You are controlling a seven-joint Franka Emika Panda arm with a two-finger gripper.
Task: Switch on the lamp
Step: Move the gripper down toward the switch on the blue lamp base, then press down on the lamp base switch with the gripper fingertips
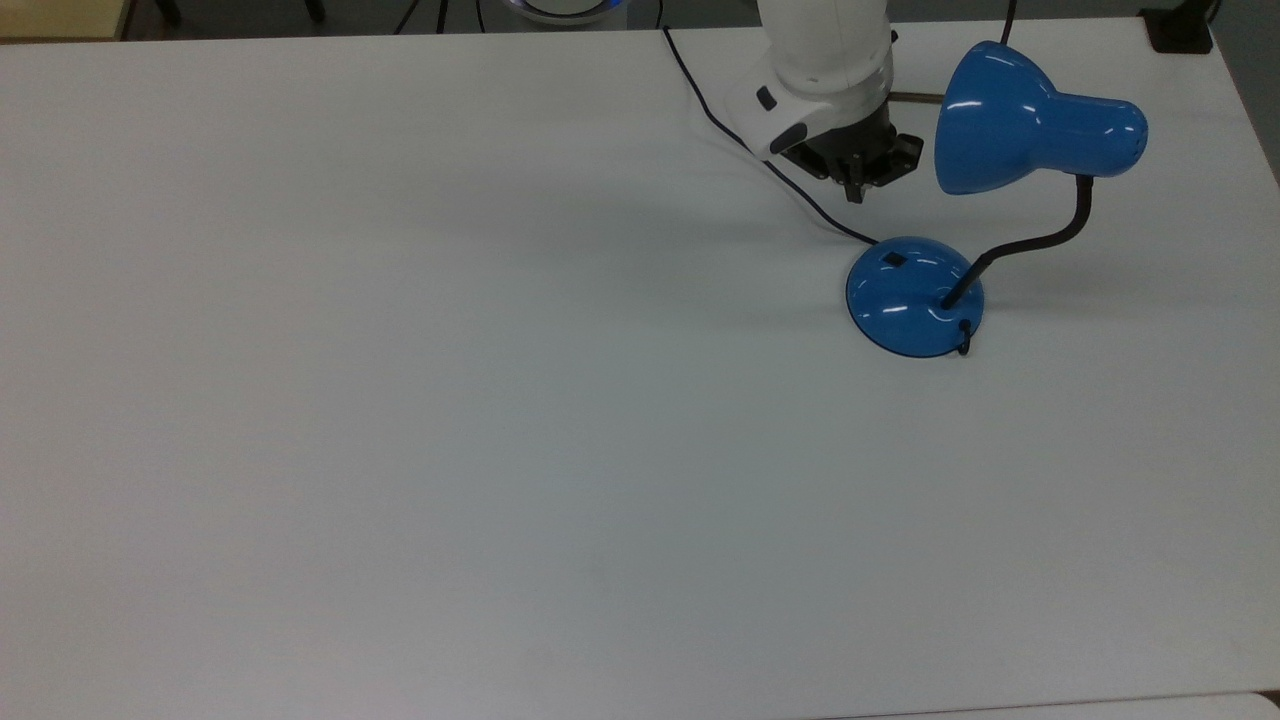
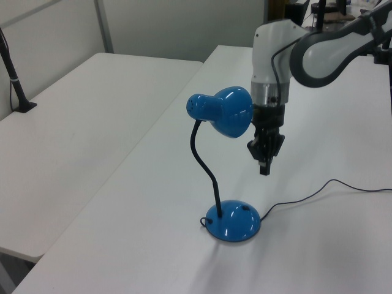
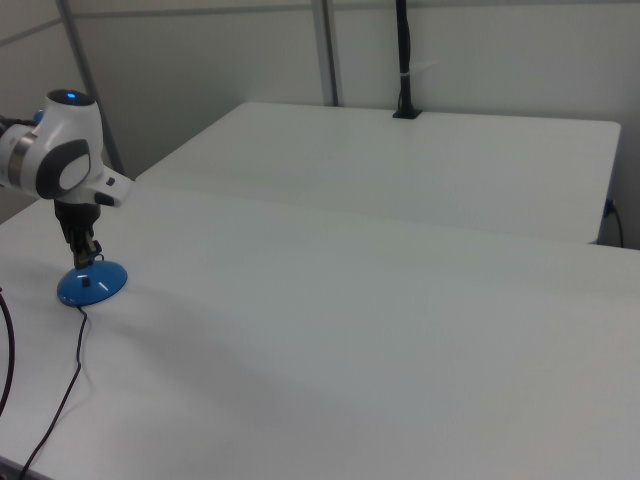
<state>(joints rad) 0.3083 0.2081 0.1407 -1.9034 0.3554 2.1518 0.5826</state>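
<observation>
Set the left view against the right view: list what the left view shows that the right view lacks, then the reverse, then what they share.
Left view only: the lamp's blue shade and bent black gooseneck, and a black clamp post on the neighbouring table.
Right view only: a black pole at the far table's back edge.
Both: the gripper pointing down above the blue base, the black cord and the white table.

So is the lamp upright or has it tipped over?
Upright: the lamp stands on its base, flat on the table.
</observation>
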